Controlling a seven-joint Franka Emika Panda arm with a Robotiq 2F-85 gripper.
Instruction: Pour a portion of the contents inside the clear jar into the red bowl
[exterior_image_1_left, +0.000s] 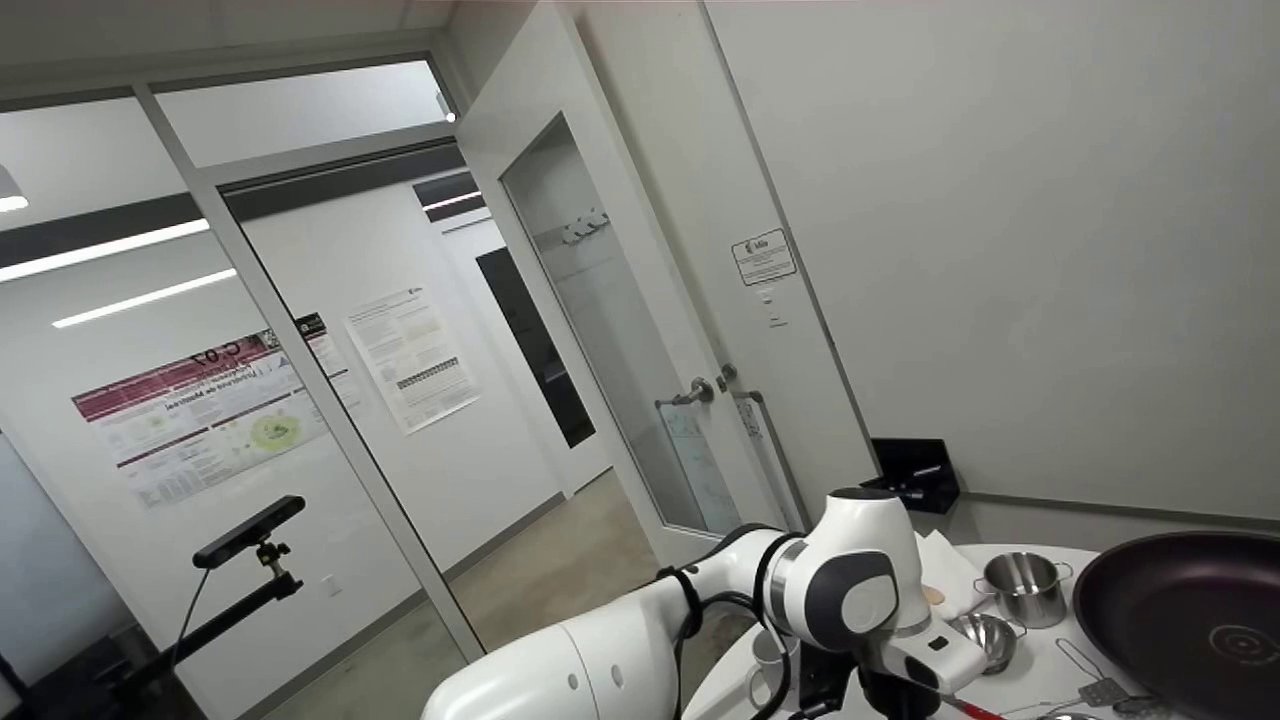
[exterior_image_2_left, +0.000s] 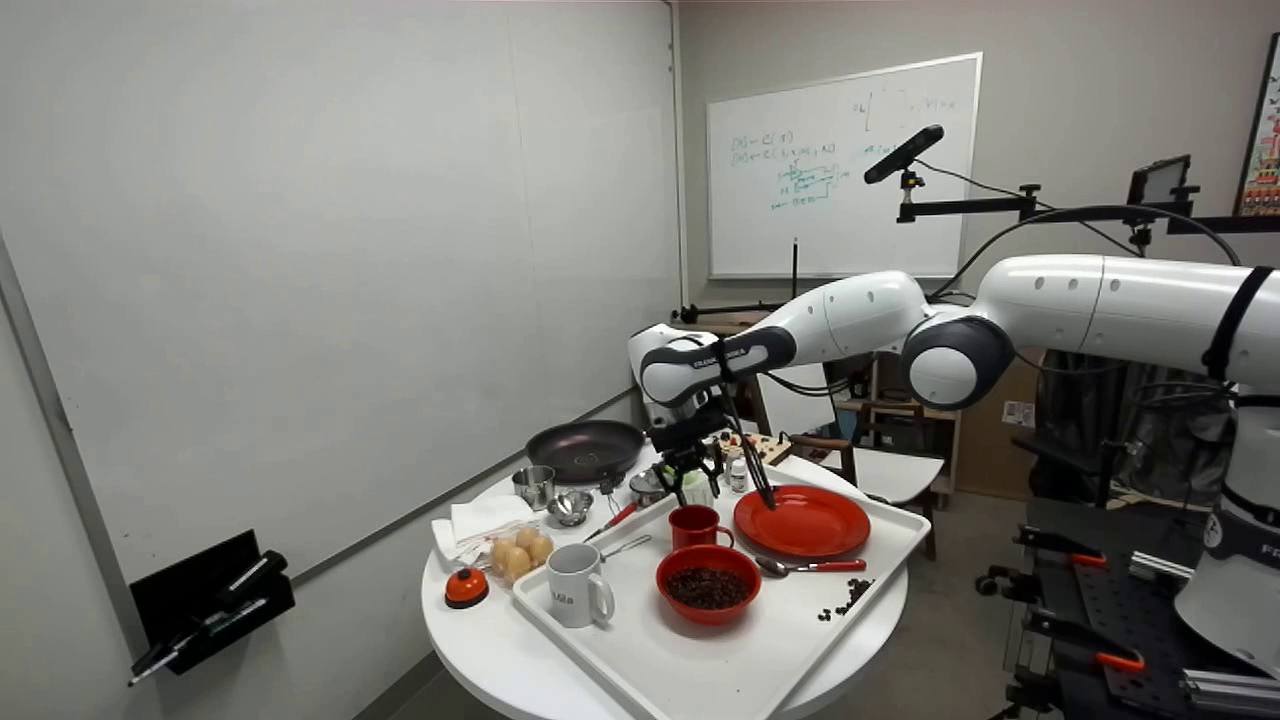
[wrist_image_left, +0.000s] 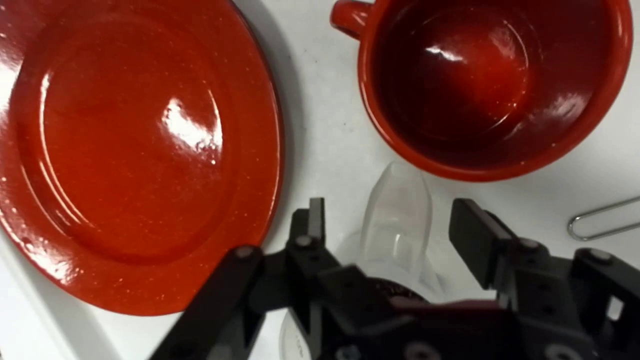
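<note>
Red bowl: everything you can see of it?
The red bowl is round, hard-looking, no handle visible, narrowing toward its base; exact material unclear. It stands upright on the white tray, holding dark brown bean-like pieces, bare wall showing above them. In an exterior view it sits between the white mug and the spoon, in front of the red mug; whether it touches the spoon or red mug is unclear.

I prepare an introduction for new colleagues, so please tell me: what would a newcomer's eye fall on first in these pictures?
Probably the bright red plate, mug and bowl of dark bits, all on the white tray in an exterior view. Next comes the white robot arm across that picture's right half. In the wrist view, what looks like part of the clear jar shows in the gap of the open gripper.
</note>
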